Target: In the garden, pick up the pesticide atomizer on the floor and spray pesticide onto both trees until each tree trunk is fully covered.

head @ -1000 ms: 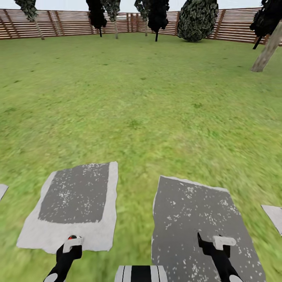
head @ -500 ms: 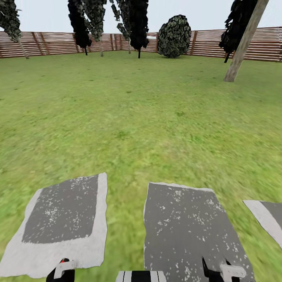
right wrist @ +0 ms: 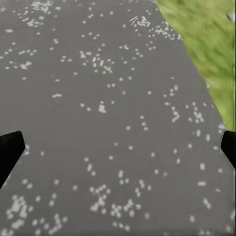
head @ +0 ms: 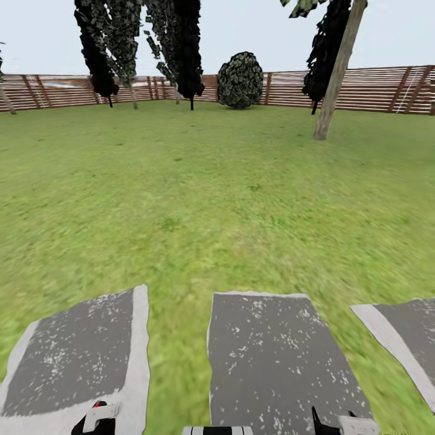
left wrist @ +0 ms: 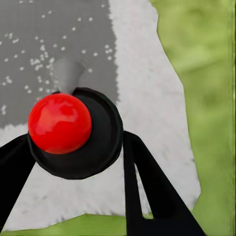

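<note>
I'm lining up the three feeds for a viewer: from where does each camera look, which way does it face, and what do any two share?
Head view: from the robot's head, forward and down over the lawn to the fence; both wrists show at the bottom edge.
Left wrist view: near the left gripper, facing down on a stone slab; black fingers and a red ball show.
Right wrist view: near the right gripper, facing down on a grey slab; two fingertips show.
Shared: all show paving and grass.

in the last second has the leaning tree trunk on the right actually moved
No. The leaning tree trunk keeps its spot before the wooden fence; fence, bush and paving all shifted together, so the camera moved.
</note>
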Robot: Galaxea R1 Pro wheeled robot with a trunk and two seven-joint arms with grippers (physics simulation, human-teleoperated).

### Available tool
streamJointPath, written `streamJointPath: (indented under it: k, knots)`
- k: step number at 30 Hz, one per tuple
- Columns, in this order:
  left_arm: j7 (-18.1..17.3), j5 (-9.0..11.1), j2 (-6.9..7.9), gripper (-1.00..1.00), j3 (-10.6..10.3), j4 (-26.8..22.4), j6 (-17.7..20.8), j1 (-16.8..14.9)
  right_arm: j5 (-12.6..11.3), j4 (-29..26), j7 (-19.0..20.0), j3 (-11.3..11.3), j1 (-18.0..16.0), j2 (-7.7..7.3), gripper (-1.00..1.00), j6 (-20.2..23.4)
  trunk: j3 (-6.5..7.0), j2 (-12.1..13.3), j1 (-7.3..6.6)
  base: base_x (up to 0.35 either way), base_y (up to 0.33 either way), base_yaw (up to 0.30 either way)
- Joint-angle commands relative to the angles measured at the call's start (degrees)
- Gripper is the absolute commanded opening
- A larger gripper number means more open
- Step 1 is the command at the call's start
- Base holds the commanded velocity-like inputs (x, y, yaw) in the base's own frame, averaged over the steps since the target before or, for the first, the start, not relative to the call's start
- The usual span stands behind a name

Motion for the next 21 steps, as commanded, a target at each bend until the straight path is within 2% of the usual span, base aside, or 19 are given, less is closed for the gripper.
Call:
streamJointPath:
  k: [1, 13, 21]
  knots:
    - [0.0, 0.0, 0.0, -1.0, 0.0, 0.0, 0.0, 0.0, 0.0, 0.0, 0.0, 0.0, 0.0, 0.03, 1.0, 0.0, 0.3, 0.0, -0.02, 0.0, 0.0, -0.232]
    - [0.0, 0.0, 0.0, -1.0, 0.0, 0.0, 0.0, 0.0, 0.0, 0.1, 0.0, 0.0, 0.0, 0.21, 1.0, 0.0, 3.64, 0.2, -0.33, 0.0, 0.0, -0.25]
    - [0.0, 0.0, -0.08, -1.0, -0.1, 0.0, 0.1, 0.0, 0.0, 0.8, 0.0, 0.0, 0.0, 0.32, 1.0, 0.0, 5.47, 3.4, -2.09, 0.0, 0.0, -0.263]
